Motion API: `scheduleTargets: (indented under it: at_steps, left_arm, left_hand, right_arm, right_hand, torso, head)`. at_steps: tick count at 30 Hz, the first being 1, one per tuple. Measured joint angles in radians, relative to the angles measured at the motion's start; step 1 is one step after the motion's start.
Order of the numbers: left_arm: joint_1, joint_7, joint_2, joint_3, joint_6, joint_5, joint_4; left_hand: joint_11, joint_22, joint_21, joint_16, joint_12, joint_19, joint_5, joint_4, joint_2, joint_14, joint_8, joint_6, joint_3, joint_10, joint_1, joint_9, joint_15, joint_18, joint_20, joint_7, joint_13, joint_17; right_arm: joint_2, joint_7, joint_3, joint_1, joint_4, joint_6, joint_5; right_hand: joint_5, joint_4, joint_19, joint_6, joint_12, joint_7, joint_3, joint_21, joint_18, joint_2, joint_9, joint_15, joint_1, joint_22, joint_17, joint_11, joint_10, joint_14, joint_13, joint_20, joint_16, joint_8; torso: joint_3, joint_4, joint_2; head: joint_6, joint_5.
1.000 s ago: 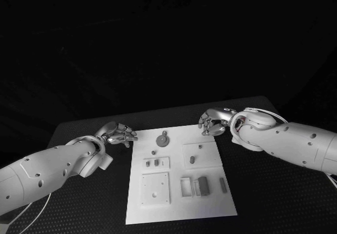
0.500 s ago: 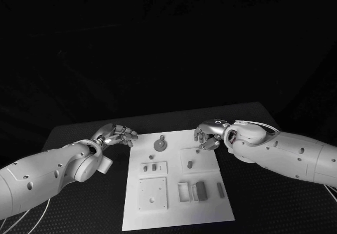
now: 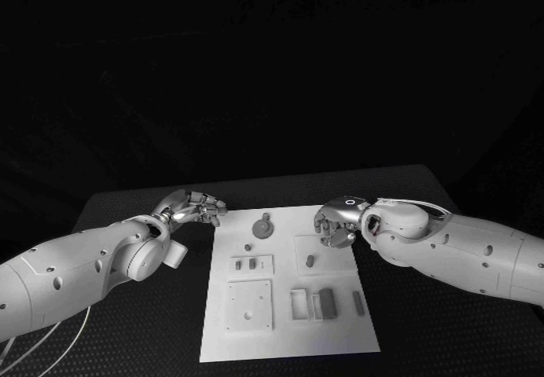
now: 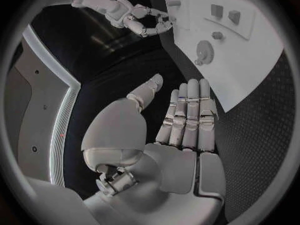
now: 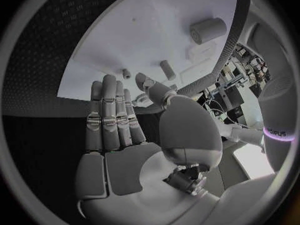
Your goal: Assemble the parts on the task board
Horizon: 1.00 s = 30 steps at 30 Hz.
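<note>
Right silver hand (image 3: 338,222) shifted inward over top edge of white task board (image 3: 289,334), fingers curled, part open, empty. Left silver hand (image 3: 195,207) beside board, empty. Grey parts (image 3: 326,302) untouched on board; assembly unstarted.

Head cam is sitting high, looking down and forward at the black table (image 3: 136,208), taking in the whole white board (image 3: 289,330) from a moderate distance, arms coming in from both sides. Left wrist cam is riding behind the left hand (image 4: 178,130), very close, looking along the palm toward the board's (image 4: 250,70) near edge; it is also catching the right hand (image 4: 147,22) across the board. Right wrist cam is sitting behind the right hand (image 5: 119,125), looking over the fingers at the board (image 5: 156,40). All three are sharing the board's far end.
</note>
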Motion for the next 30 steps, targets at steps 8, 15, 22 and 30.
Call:
scheduleTargets:
  at_steps: [8, 15, 22, 30]
  left_arm:
    - [0.006, 0.002, 0.009, 0.0, 0.001, 0.01, -0.014]
    - [0.007, 0.002, 0.011, 0.0, 0.001, 0.013, -0.017]
    - [0.008, 0.002, 0.013, 0.0, 0.002, 0.016, -0.022]
    - [0.008, 0.002, 0.017, 0.0, 0.003, 0.017, -0.027]
  left_hand:
    - [0.0, -0.008, 0.0, -0.011, 0.0, -0.004, 0.0, 0.0, 0.0, 0.004, 0.004, 0.0, -0.005, -0.007, 0.0, -0.001, 0.004, 0.0, 0.004, 0.0, -0.004, 0.005]
    - [0.004, -0.01, 0.0, -0.012, 0.0, -0.004, 0.0, 0.001, 0.0, 0.004, 0.004, -0.004, -0.01, -0.011, 0.0, -0.002, 0.004, 0.0, 0.004, 0.004, -0.005, 0.007]
    - [0.004, -0.014, 0.0, -0.015, 0.0, -0.004, 0.0, 0.0, 0.0, 0.004, 0.004, -0.004, -0.01, -0.011, 0.0, -0.002, 0.004, 0.0, 0.004, 0.004, -0.006, 0.01]
    - [0.004, -0.017, 0.0, -0.019, 0.0, -0.004, 0.0, 0.0, 0.0, 0.004, 0.004, -0.004, -0.01, -0.011, 0.0, -0.003, 0.004, -0.001, 0.004, 0.004, -0.007, 0.012]
  right_arm:
    - [0.003, -0.01, -0.003, 0.0, -0.016, 0.013, -0.028]
    - [0.017, -0.016, -0.019, 0.001, -0.041, 0.015, -0.047]
    - [0.031, -0.015, -0.029, -0.003, -0.04, 0.012, -0.057]
    - [0.042, -0.012, -0.029, -0.008, -0.043, 0.008, -0.061]
  right_hand:
    - [0.0, 0.0, 0.003, 0.004, -0.005, -0.004, 0.0, 0.0, 0.0, 0.0, 0.0, 0.0, 0.0, 0.001, 0.002, 0.0, 0.007, 0.0, 0.0, -0.003, 0.0, 0.006]
    - [0.0, 0.0, 0.003, 0.008, -0.005, -0.008, 0.0, 0.0, 0.0, 0.0, 0.0, 0.0, 0.0, 0.002, 0.003, -0.004, 0.011, 0.0, 0.0, -0.003, 0.0, 0.006]
    - [0.0, 0.0, 0.003, 0.011, -0.008, -0.01, 0.0, 0.0, 0.0, 0.0, 0.0, 0.0, 0.0, 0.004, 0.006, -0.003, 0.018, 0.0, 0.004, -0.003, 0.0, 0.006]
    - [0.0, 0.003, 0.003, 0.018, -0.008, -0.011, 0.003, 0.0, 0.0, 0.0, 0.0, 0.002, 0.0, 0.006, 0.008, -0.004, 0.025, 0.002, 0.006, -0.003, 0.0, 0.01]
  torso:
    - [-0.0001, -0.0005, -0.001]
    - [0.0012, -0.0012, -0.001]
    - [0.0017, 0.0, -0.002]
    - [0.0007, 0.0004, -0.002]
  head:
    - [-0.016, 0.009]
    - [-0.024, 0.016]
    - [-0.032, 0.022]
    - [-0.04, 0.031]
